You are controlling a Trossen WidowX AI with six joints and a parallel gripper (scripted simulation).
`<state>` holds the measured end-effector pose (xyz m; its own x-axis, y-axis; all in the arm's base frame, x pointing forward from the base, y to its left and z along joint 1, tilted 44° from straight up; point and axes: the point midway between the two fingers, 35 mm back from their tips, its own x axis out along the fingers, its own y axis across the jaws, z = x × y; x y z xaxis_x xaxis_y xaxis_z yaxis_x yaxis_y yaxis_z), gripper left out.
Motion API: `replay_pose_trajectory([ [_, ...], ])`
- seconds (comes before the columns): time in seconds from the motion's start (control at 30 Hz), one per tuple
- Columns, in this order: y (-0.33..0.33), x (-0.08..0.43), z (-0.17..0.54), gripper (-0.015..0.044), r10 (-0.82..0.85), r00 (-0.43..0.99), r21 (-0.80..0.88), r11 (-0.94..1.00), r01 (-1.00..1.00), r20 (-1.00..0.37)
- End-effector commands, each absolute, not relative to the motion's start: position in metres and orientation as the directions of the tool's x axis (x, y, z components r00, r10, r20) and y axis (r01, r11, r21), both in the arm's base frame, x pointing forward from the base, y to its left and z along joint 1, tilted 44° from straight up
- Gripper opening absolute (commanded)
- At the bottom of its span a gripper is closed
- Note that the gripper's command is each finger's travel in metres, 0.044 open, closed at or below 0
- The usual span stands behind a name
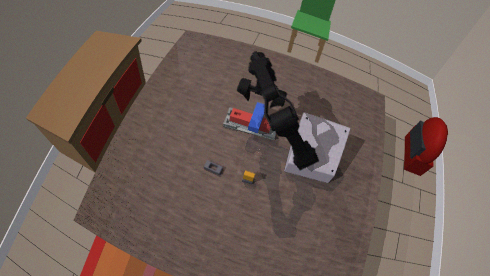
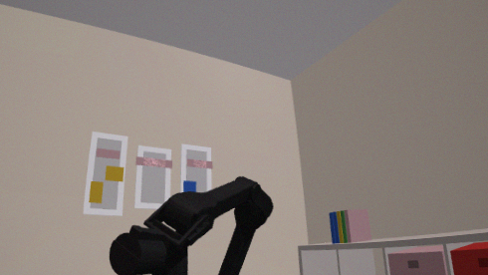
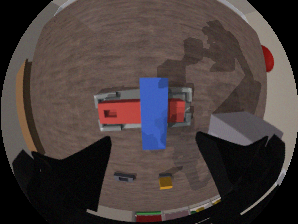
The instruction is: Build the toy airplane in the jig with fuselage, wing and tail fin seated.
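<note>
The red fuselage (image 1: pixel 240 117) (image 3: pixel 127 116) lies lengthwise in the grey cradle (image 1: pixel 245 131) (image 3: pixel 131 94) and looks level. The small socket near its left end shows empty. The blue wing (image 1: pixel 257 119) (image 3: pixel 153 102) lies across the fuselage, right of its middle; its tab is hidden, so its exact seating cannot be told. The yellow tail fin (image 1: pixel 249 175) (image 3: pixel 166 183) stands apart from the cradle, on a small dark base. My gripper (image 3: pixel 154 139) is wide open and empty above the wing, with one finger on each side of it and clear of it.
A small grey slotted holder (image 1: pixel 210 169) (image 3: pixel 124 175) stands left of the tail fin. The light grey block (image 1: pixel 310 173) (image 3: pixel 245 127) under the arm's base is right of the cradle. A wooden cabinet (image 1: pixel 85 80) stands beyond the table's left edge.
</note>
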<state>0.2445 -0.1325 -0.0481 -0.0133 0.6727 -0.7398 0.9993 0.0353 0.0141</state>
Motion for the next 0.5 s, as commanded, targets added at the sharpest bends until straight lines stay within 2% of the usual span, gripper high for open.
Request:
replay_pose_trajectory([
  [0.0,-0.1318,0.2446,-0.0491,0.0440,0.682,-0.039,-0.002,0.055,0.998,-0.731],
  [0.17,-0.1318,0.2447,-0.0490,0.0440,0.682,-0.039,0.042,0.102,0.994,-0.731],
  [0.3,-0.1321,0.2449,-0.0486,0.0440,0.682,-0.039,0.288,0.359,0.888,-0.731],
  [0.47,-0.1324,0.2451,-0.0480,0.0440,0.682,-0.039,0.545,0.617,0.568,-0.731],
])
